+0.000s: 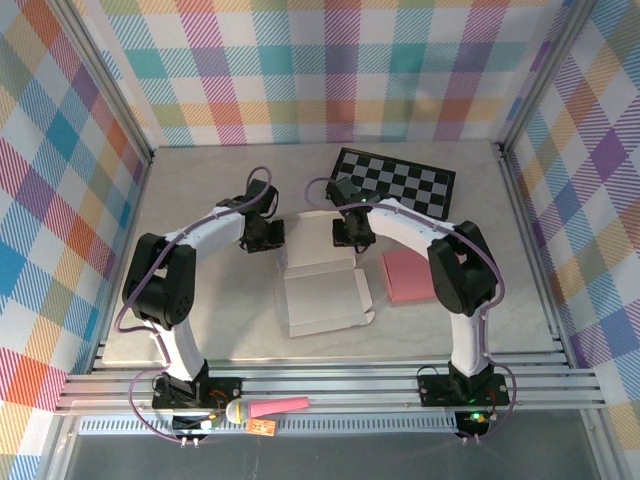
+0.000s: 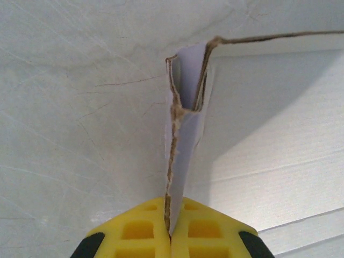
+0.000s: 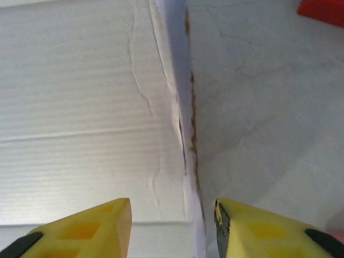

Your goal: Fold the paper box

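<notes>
**Box-folding, mid-step:** The paper box (image 1: 322,292), lying half-formed just on the near side of the checkered board (image 1: 395,180), is being worked at its two far corners. The left gripper (image 2: 169,232), off the board's near left corner, is pinching fully closed on an upright side flap (image 2: 183,134) (its raw brown edge is running straight up from between the yellow pads (image 2: 140,231)). The right gripper (image 3: 172,226), just below the board's near edge, is standing about half open, straddling the opposite wall (image 3: 180,80) without clamping it. The step appears to be raising the side walls. Doing it well likely means keeping the left pinch firm and the flap vertical while the right jaws are closing squarely along the crease.
</notes>
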Controlling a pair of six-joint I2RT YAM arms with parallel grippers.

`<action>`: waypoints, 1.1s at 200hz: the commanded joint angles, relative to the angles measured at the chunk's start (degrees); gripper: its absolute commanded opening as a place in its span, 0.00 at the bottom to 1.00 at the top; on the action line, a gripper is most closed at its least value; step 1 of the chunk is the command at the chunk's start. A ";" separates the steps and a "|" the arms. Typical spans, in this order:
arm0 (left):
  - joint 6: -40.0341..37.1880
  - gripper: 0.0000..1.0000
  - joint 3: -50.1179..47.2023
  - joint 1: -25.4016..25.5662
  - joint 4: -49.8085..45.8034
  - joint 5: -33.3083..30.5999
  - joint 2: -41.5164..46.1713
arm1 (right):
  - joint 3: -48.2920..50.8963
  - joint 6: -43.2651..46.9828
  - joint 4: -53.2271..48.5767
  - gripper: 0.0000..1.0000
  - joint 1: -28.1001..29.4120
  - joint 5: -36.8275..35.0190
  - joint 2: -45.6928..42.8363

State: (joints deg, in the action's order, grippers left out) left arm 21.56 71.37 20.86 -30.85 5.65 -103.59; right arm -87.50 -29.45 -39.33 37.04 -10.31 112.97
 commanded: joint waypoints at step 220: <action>5.86 0.00 -3.85 -0.47 5.01 7.25 2.49 | -9.56 -31.63 14.88 0.00 5.42 26.86 18.23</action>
State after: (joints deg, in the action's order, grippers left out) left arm 26.17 67.88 20.47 -27.92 9.47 -102.89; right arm -100.79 -58.13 -28.42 42.92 17.21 131.00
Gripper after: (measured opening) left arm 0.046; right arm 0.065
